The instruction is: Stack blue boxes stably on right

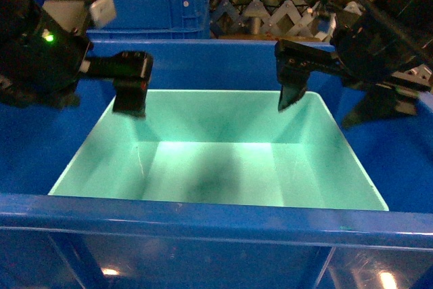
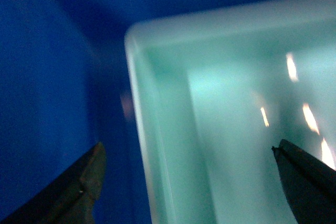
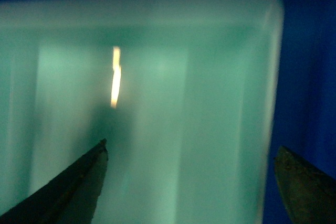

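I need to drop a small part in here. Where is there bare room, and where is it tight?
The turquoise tub floor is bare between its four walls. Tight: the gaps between its rim and the dark-blue crate, and the far corners under the left hand and right hand.

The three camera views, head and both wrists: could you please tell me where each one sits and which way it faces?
Head: on the robot, slanting down into the turquoise tub inside the dark-blue crate; left gripper and right gripper show.
Left wrist: on the left arm, facing the tub's corner; both fingertips show, spread.
Right wrist: on the right arm, facing the opposite corner; fingertips spread.
All share the tub and crate.
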